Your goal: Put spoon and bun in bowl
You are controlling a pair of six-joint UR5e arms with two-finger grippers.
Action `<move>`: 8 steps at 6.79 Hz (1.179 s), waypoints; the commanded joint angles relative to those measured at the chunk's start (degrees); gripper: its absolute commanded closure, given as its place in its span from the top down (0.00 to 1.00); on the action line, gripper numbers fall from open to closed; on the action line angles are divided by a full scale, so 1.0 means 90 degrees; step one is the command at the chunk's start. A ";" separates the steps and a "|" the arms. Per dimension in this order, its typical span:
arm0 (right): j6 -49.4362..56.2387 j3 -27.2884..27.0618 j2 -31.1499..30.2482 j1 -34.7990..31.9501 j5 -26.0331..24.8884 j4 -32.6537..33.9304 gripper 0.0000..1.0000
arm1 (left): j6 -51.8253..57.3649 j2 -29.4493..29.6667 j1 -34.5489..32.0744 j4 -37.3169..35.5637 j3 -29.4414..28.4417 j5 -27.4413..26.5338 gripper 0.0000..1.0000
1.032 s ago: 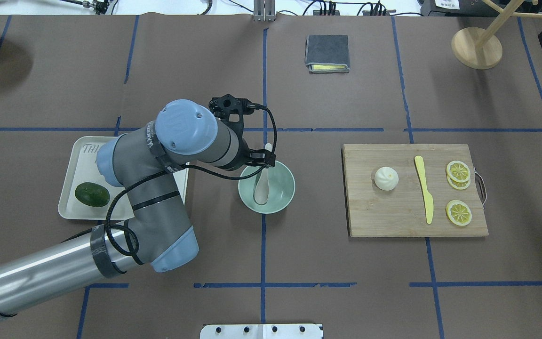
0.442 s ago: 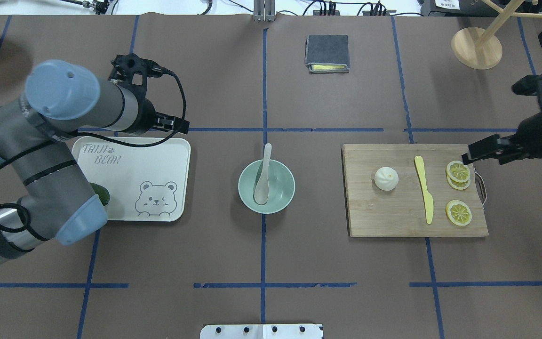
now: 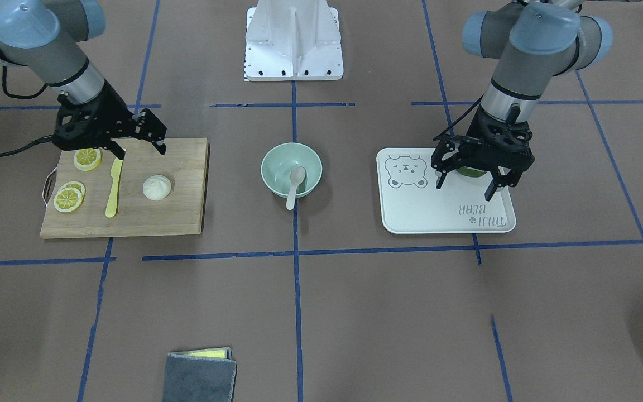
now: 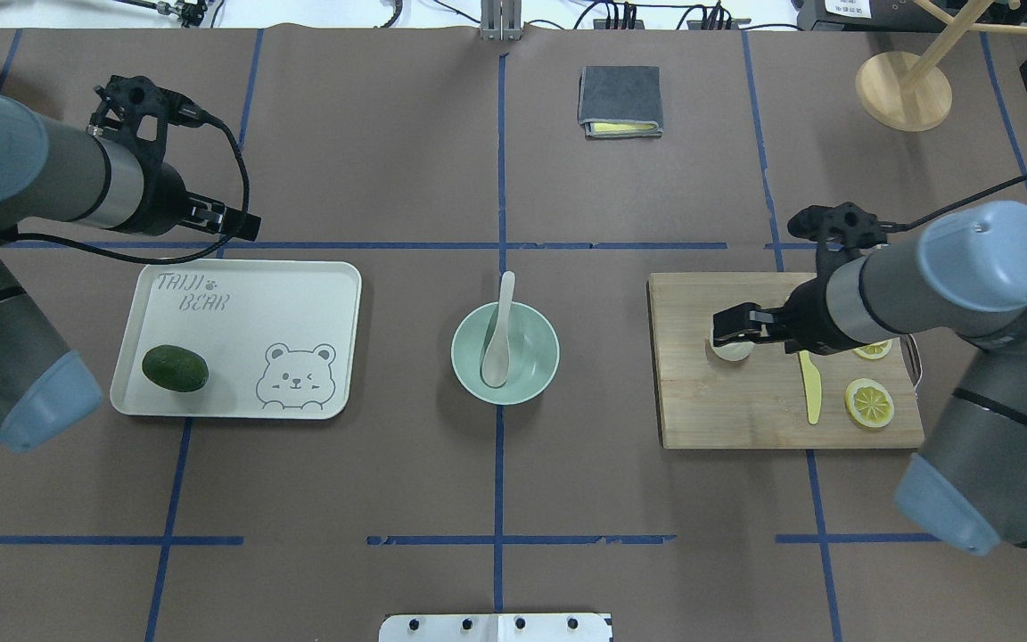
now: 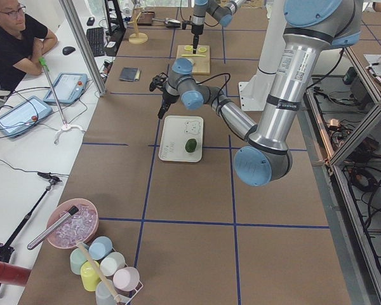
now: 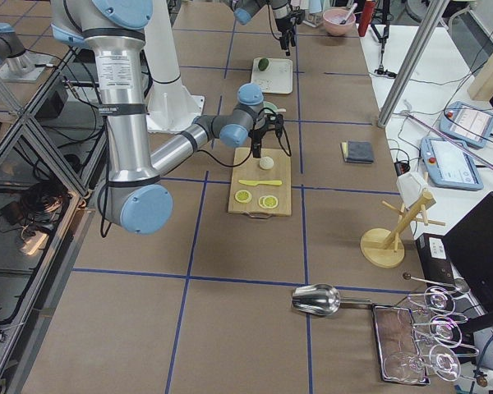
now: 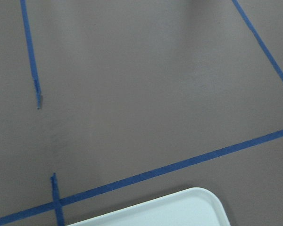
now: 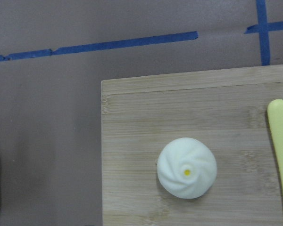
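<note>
The whitish spoon [image 4: 497, 334] lies in the mint-green bowl [image 4: 533, 349] at the table's middle, scoop down and handle over the far rim. It also shows in the front view [image 3: 294, 184], in the bowl [image 3: 277, 164]. The white bun [image 8: 187, 167] sits on the wooden cutting board [image 4: 727, 410], also visible in the front view [image 3: 157, 187]. My right gripper [image 4: 732, 328] hovers open above the bun and partly covers it from overhead. It holds nothing. My left gripper [image 4: 233, 223] is open and empty, beyond the white tray's far edge.
A yellow plastic knife [image 4: 812, 392] and lemon slices [image 4: 869, 403] lie on the board right of the bun. The white tray [image 4: 282, 312] holds an avocado [image 4: 175, 368]. A folded grey cloth [image 4: 620, 100] and a wooden stand [image 4: 903, 89] are at the far side.
My left arm drew back from the bowl to the far left, leaving the spoon in it. My right arm came in from the right edge to above the bun.
</note>
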State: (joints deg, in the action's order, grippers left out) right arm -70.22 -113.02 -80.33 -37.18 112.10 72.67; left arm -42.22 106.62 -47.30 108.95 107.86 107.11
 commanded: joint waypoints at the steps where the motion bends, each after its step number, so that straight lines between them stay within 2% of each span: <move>1: -0.0107 0.0135 0.0557 0.0458 -0.0995 0.1309 0.96 | 0.0082 -0.0079 -0.0066 0.0004 0.0018 0.0081 0.99; 4: -0.0068 0.0525 0.0643 0.0459 -0.1205 0.1291 0.97 | 0.0072 -0.0059 -0.0057 0.0004 -0.0031 0.0062 0.99; 8: -0.0107 0.0702 0.0644 0.0430 -0.1254 0.1310 0.83 | 0.0062 -0.0040 -0.0047 0.0014 -0.0041 0.0052 0.99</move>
State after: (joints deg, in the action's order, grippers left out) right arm -71.07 -107.00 -74.56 -33.26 100.81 84.46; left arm -41.63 106.22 -47.73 109.00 107.50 107.61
